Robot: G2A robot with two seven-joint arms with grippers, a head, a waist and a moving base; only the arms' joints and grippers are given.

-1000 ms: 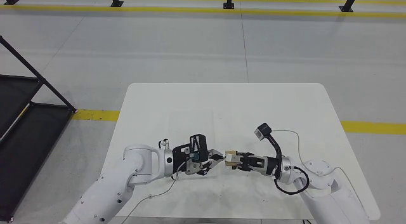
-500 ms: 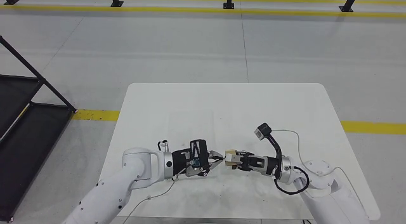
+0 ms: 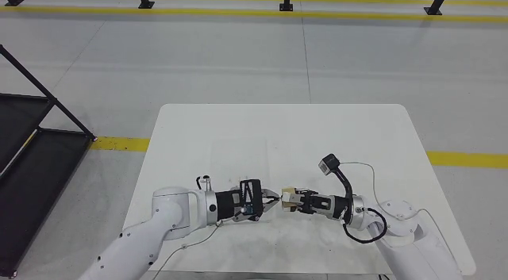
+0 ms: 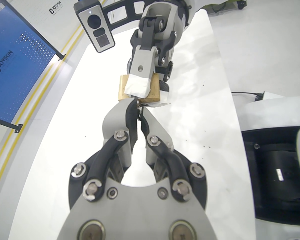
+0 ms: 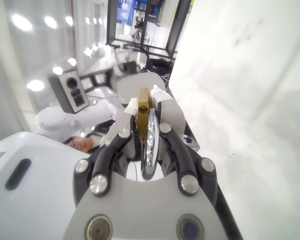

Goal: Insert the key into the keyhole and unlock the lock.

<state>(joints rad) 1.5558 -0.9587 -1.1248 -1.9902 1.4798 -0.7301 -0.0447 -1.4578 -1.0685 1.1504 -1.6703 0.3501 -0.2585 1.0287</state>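
Near table (image 3: 357, 133) edge | left hand (image 4: 139, 107) — pinched on key (image 4: 140, 116) | right hand (image 5: 145, 98) clamps lock (image 5: 142, 116)

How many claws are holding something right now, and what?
2. The right claw clamps the brass padlock above the table. The left claw pinches the key, mostly hidden between its fingertips, against that padlock's end.

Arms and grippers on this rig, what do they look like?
Left arm and right arm: white shells, black wrists. Left gripper: grey metal fingers, black ribbed pads, black linkages, silver bolts. Right gripper: same build, white tape on fingertips. Black cable loops at right wrist.
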